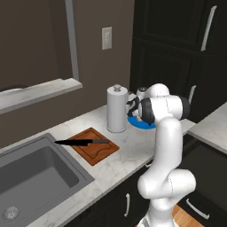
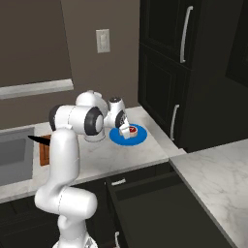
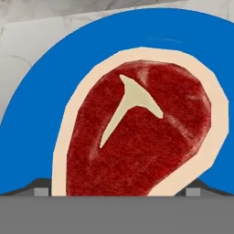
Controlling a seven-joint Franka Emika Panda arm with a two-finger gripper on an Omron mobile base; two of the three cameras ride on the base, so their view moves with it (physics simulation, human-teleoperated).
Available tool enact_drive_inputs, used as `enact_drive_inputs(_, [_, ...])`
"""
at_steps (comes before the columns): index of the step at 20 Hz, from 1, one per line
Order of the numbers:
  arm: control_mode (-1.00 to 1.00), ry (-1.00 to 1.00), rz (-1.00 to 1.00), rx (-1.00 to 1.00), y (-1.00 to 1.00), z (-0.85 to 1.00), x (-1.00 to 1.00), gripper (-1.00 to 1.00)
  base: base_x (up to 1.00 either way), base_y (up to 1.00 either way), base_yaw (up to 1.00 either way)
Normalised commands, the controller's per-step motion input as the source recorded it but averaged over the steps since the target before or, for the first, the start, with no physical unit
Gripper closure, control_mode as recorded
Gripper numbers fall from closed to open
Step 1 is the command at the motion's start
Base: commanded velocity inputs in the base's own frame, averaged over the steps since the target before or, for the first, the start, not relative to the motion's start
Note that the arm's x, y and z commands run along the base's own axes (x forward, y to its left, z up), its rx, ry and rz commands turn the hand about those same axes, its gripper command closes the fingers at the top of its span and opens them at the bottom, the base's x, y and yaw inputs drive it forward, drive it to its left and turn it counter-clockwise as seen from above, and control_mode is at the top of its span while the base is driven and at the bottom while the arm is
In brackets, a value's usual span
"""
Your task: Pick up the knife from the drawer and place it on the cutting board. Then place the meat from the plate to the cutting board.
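The meat (image 3: 137, 132), a red steak with a pale fatty rim, lies on the blue plate (image 3: 41, 96). My gripper (image 3: 117, 189) hangs open right over it, one dark fingertip (image 3: 41, 188) at each side of the steak. From the right base view, the gripper (image 2: 125, 130) sits low on the plate (image 2: 138, 139), beside the meat (image 2: 132, 130). The black knife (image 1: 82, 142) rests across the reddish-brown cutting board (image 1: 95, 150), its tip reaching past the board toward the sink. The drawer (image 2: 155, 203) stands pulled out below the counter.
A white cylindrical canister (image 1: 117, 108) stands between board and plate (image 1: 146, 125). The grey sink (image 1: 35, 177) lies left of the board. Tall black cabinets (image 2: 193, 72) rise behind the plate, and a marble counter (image 2: 218, 179) juts out at the right.
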Motion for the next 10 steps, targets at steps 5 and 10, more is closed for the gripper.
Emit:
enact_drive_inputs(5, [-1.00,0.00,0.00,0.00,0.00,-0.31,0.00,-1.00,0.00,0.00,0.00])
enact_drive_inputs(10, [-1.00,0.00,0.00,0.00,0.00,-0.12,0.01,1.00,0.00,0.00,0.00])
